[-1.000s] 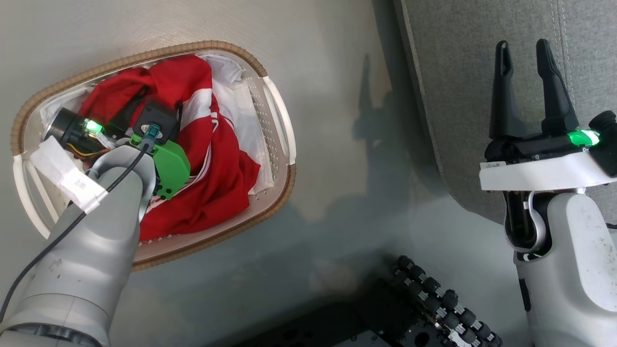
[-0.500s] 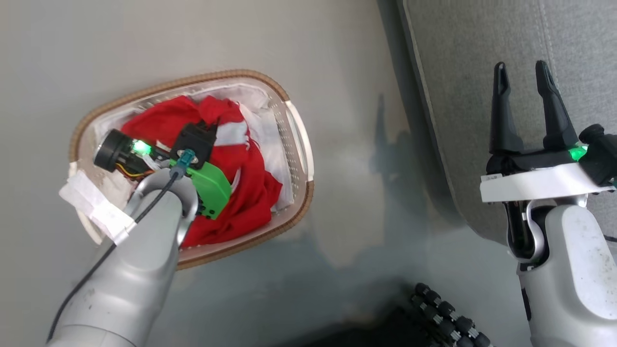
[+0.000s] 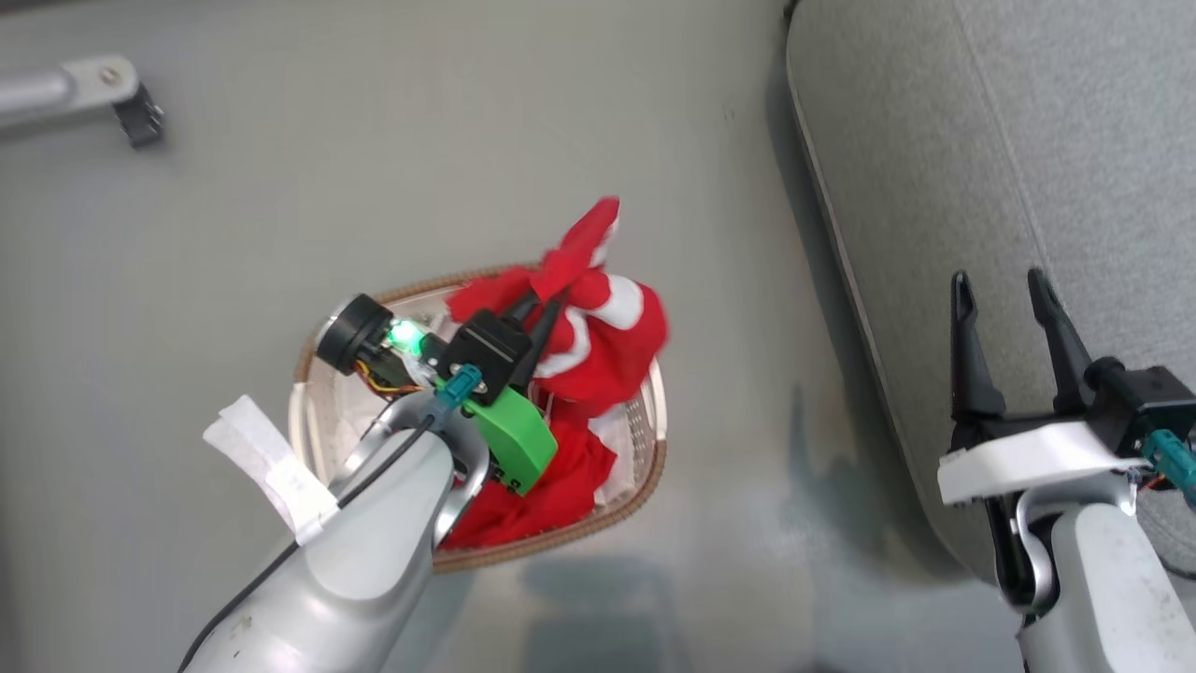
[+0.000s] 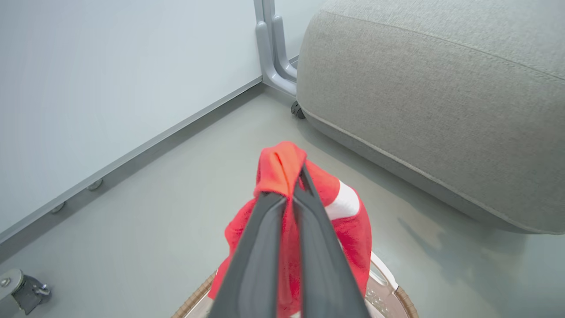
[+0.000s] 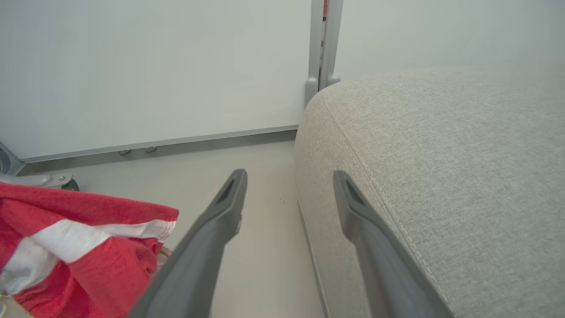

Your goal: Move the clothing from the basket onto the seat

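Red, limp, light: pinches the clothing (image 4: 357, 238) by a bunched fold between clenched left jaws, right jaws released.

Bright red clothing (image 3: 598, 336) with white stripes, brown-rimmed cream basket (image 3: 645, 486), grey seat (image 3: 981, 140), pale grey floor (image 3: 374, 159).

Pale grey floor (image 3: 467, 140), white wall panel (image 4: 110, 66), grey upright post (image 5: 315, 44), small dark caster (image 4: 299, 110) near its foot.
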### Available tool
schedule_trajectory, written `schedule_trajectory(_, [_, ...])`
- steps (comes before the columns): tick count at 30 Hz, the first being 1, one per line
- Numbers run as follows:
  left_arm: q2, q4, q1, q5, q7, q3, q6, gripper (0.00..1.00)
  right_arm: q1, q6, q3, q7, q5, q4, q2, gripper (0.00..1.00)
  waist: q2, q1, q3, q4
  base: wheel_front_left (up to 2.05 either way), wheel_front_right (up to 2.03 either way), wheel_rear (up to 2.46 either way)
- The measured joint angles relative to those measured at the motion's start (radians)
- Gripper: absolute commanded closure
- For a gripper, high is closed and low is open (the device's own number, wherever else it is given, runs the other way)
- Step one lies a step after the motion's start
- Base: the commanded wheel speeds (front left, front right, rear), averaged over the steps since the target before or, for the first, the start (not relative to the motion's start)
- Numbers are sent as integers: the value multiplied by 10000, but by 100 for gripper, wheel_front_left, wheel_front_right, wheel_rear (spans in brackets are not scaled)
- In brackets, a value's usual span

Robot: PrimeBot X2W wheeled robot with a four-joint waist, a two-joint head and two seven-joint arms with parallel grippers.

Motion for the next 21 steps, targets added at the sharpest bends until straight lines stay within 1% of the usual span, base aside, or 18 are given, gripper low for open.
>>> schedule_trajectory(1, [100, -123, 6, -148, 0, -280, -2, 100, 150, 2, -8, 0, -42, 77, 0, 0, 0, 0, -246, 72, 0, 0, 0])
schedule_trajectory(2, [251, -316, -2, -523, 0, -629, -2, 100, 402, 0, -31, 0, -115, 184, -2, 0, 0, 0, -706, 196, 0, 0, 0])
schedule_trajectory(7, [721, -717, -301, -1250, 0, -1498, -2, 100, 1007, 0, -54, 2, -213, 405, -2, 0, 0, 0, -1941, 484, 0, 0, 0])
schedule_trajectory(11, [872, -949, -878, -1824, 65, -2159, -2, 100, 1372, 0, -46, 0, -291, 462, -2, 0, 0, 0, -2882, 669, 0, 0, 0])
schedule_trajectory(14, [1049, -1204, -1405, -2234, 347, -2778, -6, 100, 1515, 2, -10, 0, -301, 489, -4, 0, 0, 0, -3495, 784, 0, 0, 0])
schedule_trajectory(21, [1381, -1555, -2642, -2936, 593, -3469, -6, 100, 1555, 2, 238, 0, -320, 527, -6, 0, 0, -1, -4503, 975, 0, 0, 0])
